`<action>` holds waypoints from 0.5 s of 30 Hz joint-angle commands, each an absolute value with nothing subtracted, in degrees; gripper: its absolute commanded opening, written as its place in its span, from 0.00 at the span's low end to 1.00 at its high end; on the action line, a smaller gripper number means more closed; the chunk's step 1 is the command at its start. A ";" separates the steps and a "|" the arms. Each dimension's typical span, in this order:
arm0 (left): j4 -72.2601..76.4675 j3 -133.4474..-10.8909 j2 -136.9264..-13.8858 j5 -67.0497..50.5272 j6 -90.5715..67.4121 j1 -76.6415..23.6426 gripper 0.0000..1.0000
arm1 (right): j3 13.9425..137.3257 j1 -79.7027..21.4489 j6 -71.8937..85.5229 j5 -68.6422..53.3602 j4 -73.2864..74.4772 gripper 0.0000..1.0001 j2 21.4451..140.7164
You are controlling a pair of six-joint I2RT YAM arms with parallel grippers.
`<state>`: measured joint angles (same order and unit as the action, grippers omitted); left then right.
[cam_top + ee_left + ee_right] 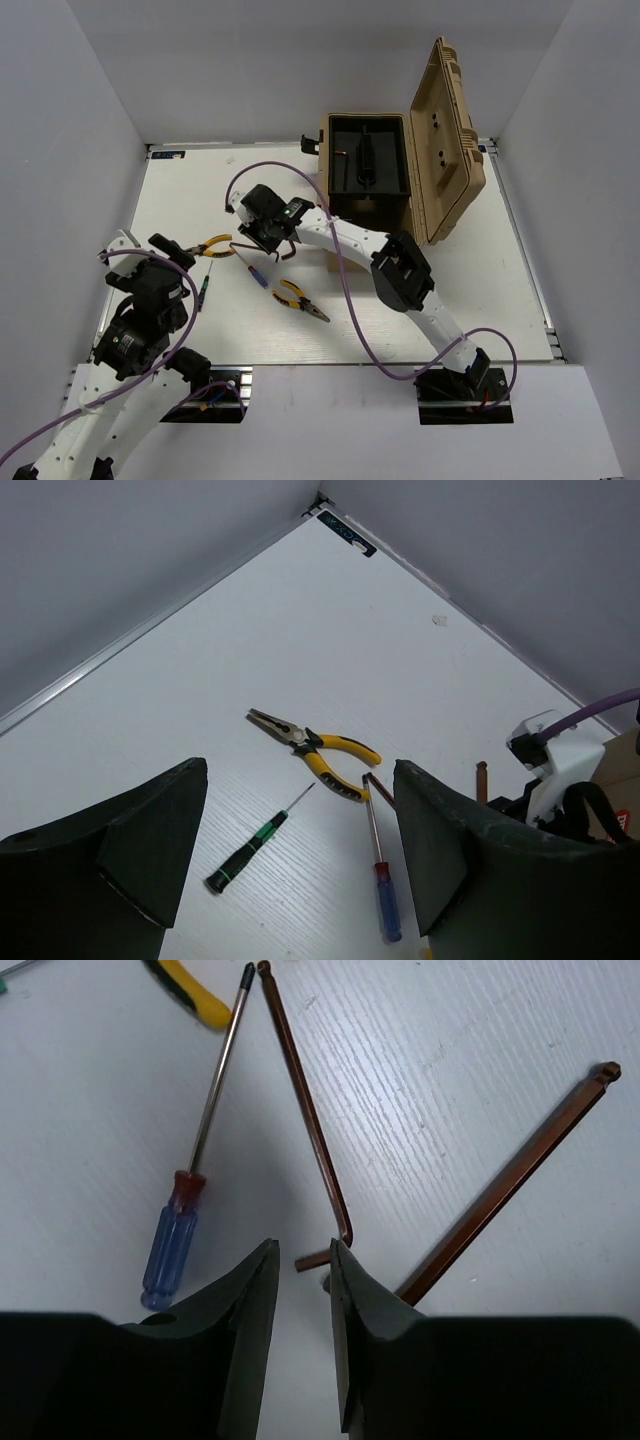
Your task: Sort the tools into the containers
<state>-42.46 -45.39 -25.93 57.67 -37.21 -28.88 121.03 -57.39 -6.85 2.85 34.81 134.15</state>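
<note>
Tabletop [450, 1060]: hex key [307, 1110] (elbow) at claw [301, 1246]

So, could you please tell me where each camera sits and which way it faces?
Top external: above and behind the arms, looking down on the white table and open tan case; both arms show.
Left wrist: faces the far-left corner over the yellow-handled pliers; open left pincer frames it.
Right wrist: looks down at a hex key; right pincer straddles its short end.
Both wrist views share the blue-handled screwdriver.
</note>
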 commanded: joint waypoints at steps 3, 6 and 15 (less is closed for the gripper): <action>-43.68 -45.26 -25.58 58.71 -38.32 -28.83 0.85 | 125.94 -57.66 -5.45 4.84 30.32 0.36 136.58; -43.07 -44.74 -25.58 58.18 -38.32 -28.83 0.85 | 125.95 -57.39 -6.06 3.96 30.15 0.37 138.07; -41.40 -44.74 -25.58 56.60 -36.74 -28.83 0.85 | 124.02 -56.87 -7.65 4.38 26.55 0.40 140.18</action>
<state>-42.50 -45.19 -25.87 57.32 -37.41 -28.88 123.35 -57.32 -6.68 3.05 30.39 139.63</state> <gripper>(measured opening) 0.848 0.400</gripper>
